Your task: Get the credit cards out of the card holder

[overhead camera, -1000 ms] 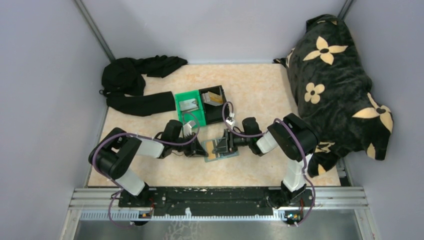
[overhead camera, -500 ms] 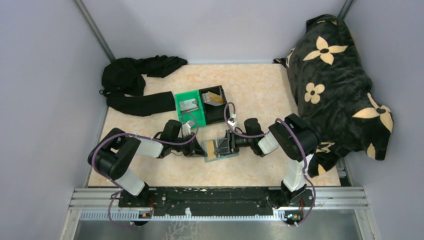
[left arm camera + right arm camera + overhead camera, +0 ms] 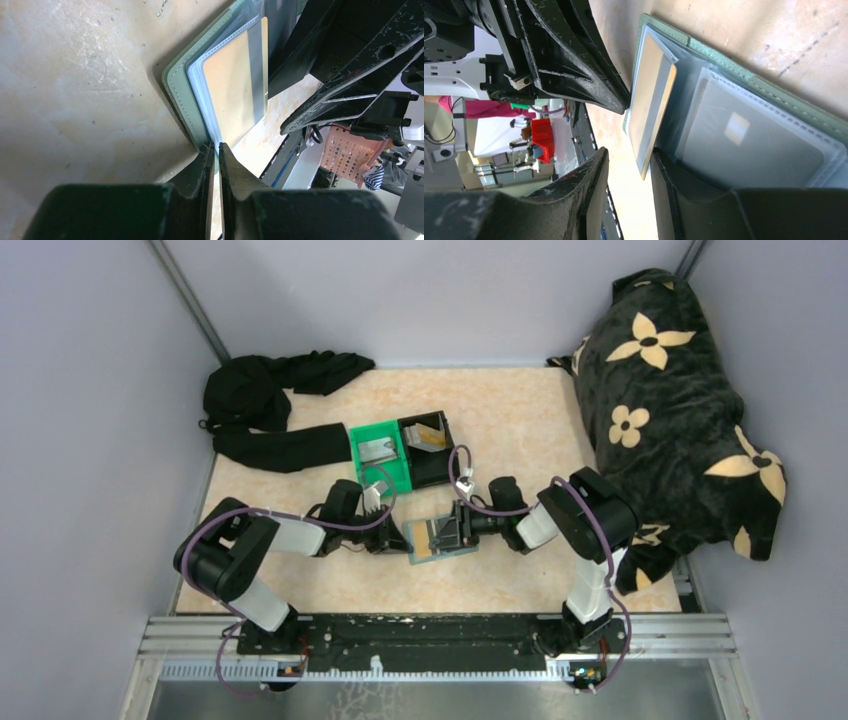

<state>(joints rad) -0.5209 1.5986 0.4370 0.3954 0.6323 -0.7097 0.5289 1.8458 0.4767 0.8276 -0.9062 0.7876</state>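
The grey-green card holder (image 3: 440, 540) lies open on the table between both arms. My left gripper (image 3: 216, 145) is shut on the card holder (image 3: 180, 92) at its near edge, pinching the cover and clear sleeve. A tan credit card (image 3: 232, 90) with a grey stripe sticks partly out of a sleeve. In the right wrist view the same card (image 3: 649, 107) stands up on edge from the card holder (image 3: 774, 105). My right gripper (image 3: 629, 151) is open around the card's lower corner, which lies close to the right finger (image 3: 674, 195) and apart from the left one. An empty-looking clear sleeve (image 3: 749, 140) lies beside it.
A green bin (image 3: 380, 455) and a black bin (image 3: 428, 445), each holding cards, stand just behind the card holder. Black clothing (image 3: 270, 415) lies at the back left. A dark flowered blanket (image 3: 670, 400) is heaped along the right wall.
The right gripper's jaws have narrowed slightly around the card, and the card holder has edged a little to the left. The left gripper keeps its hold.
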